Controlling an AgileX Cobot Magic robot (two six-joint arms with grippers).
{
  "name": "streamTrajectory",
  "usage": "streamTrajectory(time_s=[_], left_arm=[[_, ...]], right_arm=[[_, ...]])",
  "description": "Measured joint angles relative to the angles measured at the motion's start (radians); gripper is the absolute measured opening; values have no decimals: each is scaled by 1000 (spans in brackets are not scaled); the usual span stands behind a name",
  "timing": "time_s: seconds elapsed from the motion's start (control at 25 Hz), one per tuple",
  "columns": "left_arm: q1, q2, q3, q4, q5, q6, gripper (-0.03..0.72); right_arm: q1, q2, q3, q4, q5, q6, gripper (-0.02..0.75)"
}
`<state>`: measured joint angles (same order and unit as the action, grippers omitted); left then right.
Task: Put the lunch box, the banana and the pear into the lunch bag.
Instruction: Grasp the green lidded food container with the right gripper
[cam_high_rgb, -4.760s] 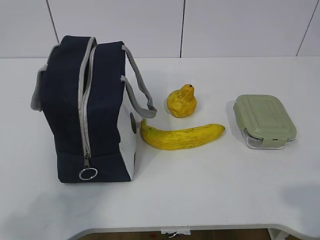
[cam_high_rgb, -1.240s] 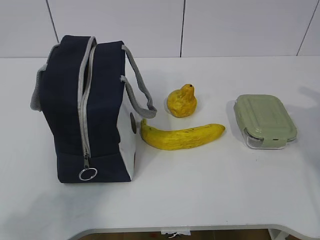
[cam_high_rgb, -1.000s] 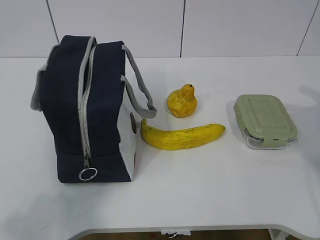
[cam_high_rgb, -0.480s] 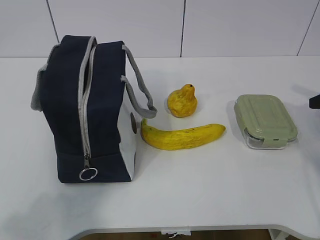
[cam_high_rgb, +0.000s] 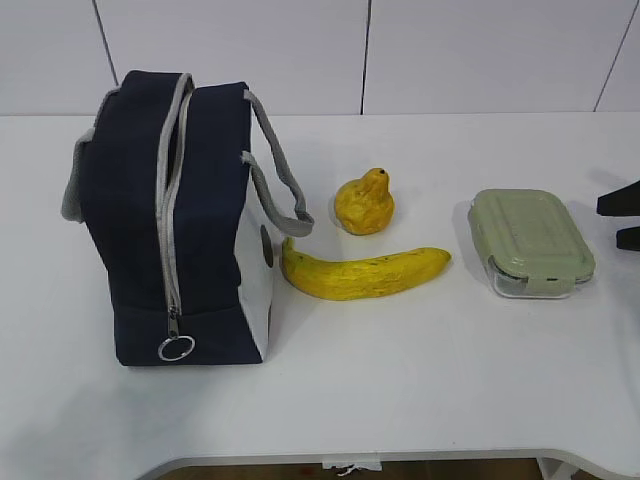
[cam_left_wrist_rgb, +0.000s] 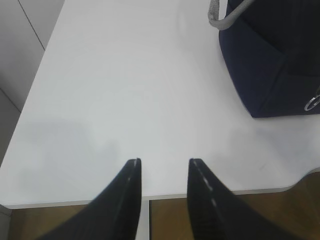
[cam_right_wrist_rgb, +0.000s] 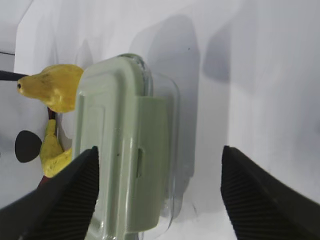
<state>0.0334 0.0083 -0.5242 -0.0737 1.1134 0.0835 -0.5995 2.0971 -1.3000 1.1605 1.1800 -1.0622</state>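
We saw the lunch box lying flat on the white table at the right, its green lid up. The right gripper showed at the right edge of the scene, just right of the box and apart from it. In its wrist view the two dark fingers stood spread wide and held nothing, with the lunch box lying between and beyond them.

The banana lay left of the box, with the pear just beyond it on the far side. The lunch bag stood upright at the left, its zipper open with the ring pull at the near bottom.

The left gripper hovered over bare table left of the bag, its jaws partly apart and holding nothing.
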Motion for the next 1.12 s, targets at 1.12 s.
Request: streamTrajectory(time_s=[1.12], left_arm=[[0,0,0,0,-2,0,240]], right_arm=[[139,81,-10,45,-6,-22,580]])
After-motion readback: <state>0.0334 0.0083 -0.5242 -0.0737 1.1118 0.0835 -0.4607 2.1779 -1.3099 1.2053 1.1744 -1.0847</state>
